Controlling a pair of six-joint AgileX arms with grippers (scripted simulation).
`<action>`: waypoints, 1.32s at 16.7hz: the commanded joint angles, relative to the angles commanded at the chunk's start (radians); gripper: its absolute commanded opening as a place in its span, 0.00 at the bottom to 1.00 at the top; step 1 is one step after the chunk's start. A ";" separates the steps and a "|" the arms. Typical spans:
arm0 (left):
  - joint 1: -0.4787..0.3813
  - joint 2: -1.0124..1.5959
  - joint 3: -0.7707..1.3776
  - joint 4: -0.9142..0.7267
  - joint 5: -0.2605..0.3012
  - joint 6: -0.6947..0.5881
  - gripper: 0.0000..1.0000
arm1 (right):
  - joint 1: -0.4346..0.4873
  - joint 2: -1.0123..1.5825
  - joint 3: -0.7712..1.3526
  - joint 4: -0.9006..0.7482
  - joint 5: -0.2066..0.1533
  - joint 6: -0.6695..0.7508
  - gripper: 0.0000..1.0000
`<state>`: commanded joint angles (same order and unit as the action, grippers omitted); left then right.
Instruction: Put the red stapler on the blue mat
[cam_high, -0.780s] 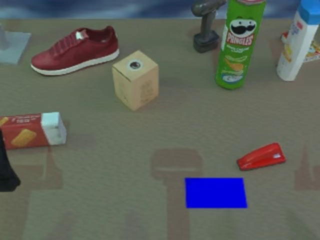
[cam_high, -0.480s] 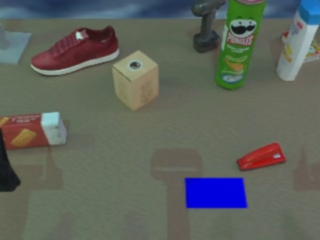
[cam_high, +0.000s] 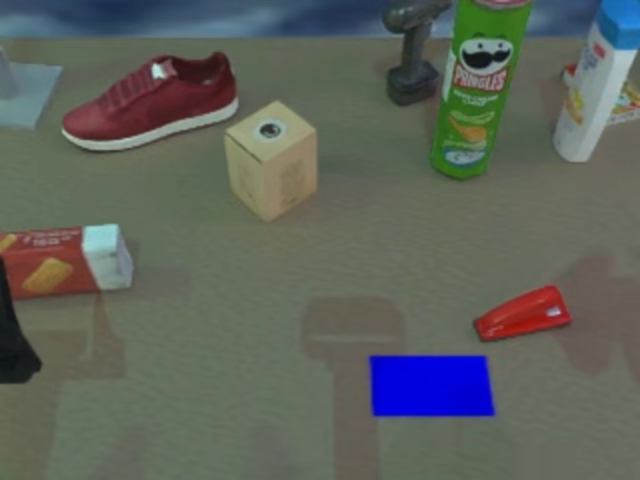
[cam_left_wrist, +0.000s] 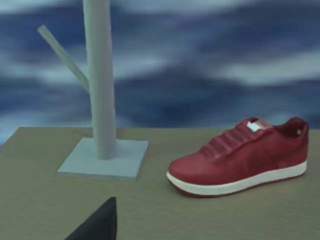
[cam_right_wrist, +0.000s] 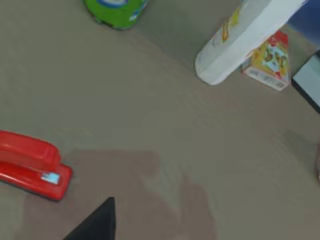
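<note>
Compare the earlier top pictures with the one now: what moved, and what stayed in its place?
Only a shadow moved: the dark patch on the table at the top view's right edge slid left and now lies beside the stapler. The right arm itself is not in the top view. Nothing was grasped or released. The stapler, mat, shoe and the left arm at the left edge kept their places.

The stapler lies just beyond the mat's right end, seemingly apart.
</note>
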<state>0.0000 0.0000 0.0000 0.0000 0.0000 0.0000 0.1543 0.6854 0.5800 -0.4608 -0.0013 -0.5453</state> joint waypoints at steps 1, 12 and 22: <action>0.000 0.000 0.000 0.000 0.000 0.000 1.00 | 0.021 0.112 0.078 -0.066 0.001 -0.076 1.00; 0.000 0.000 0.000 0.000 0.000 0.000 1.00 | 0.215 1.066 0.806 -0.663 0.002 -0.771 1.00; 0.000 0.000 0.000 0.000 0.000 0.000 1.00 | 0.240 1.194 0.921 -0.737 0.001 -0.874 1.00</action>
<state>0.0000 0.0000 0.0000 0.0000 0.0000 0.0000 0.3939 1.8794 1.5008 -1.1976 -0.0006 -1.4194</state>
